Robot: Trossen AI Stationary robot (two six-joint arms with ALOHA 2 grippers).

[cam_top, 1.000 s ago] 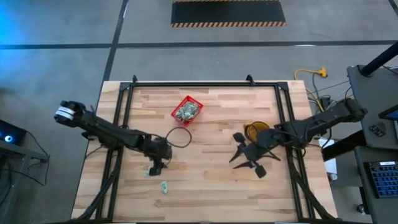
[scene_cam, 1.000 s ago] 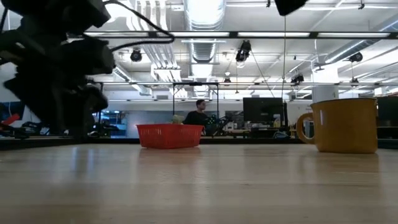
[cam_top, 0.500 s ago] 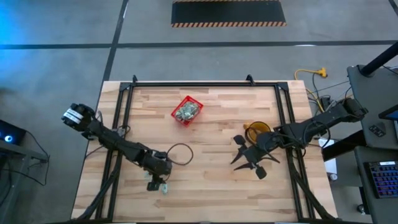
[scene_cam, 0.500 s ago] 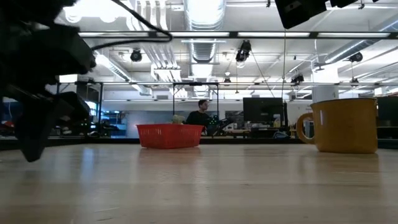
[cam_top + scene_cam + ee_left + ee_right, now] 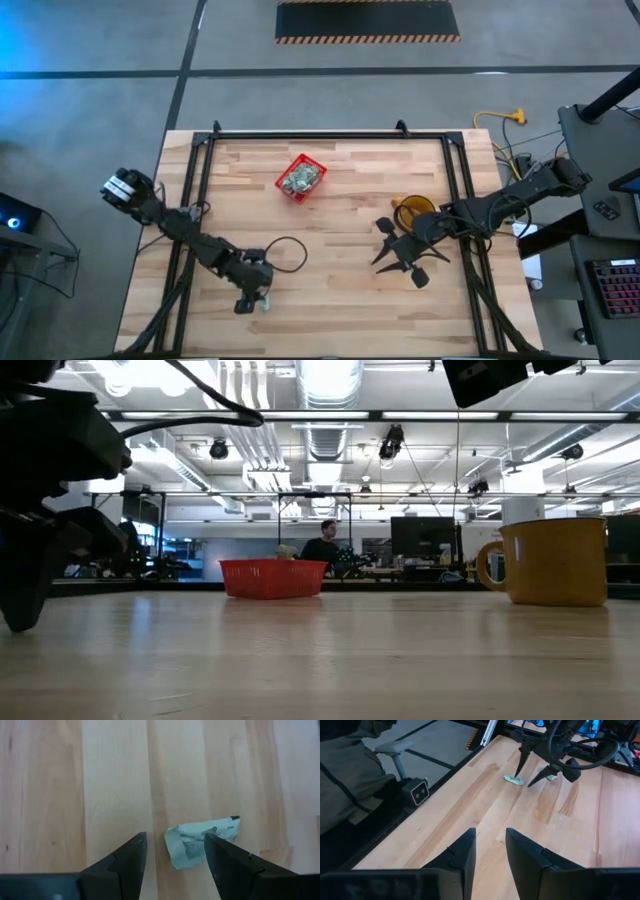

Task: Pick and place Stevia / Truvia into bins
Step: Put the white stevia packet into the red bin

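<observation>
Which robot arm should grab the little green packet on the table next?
The left one, probably. The left gripper is open just beside the sachet, which reaches out past the right finger. The right gripper waits far across the table beside the yellow mug.

A small red latticed basket (image 5: 301,177) sits upright on the tabletop in the upper centre of the high view, turned at an angle to the table edges and heaped with pale green and white sachets (image 5: 299,180). In the low view it stands left of centre, far across the wood. One loose sachet (image 5: 201,841) (crumpled, with fine print on its face) lies flat on the boards at lower left of the high view, well apart from the basket.
</observation>
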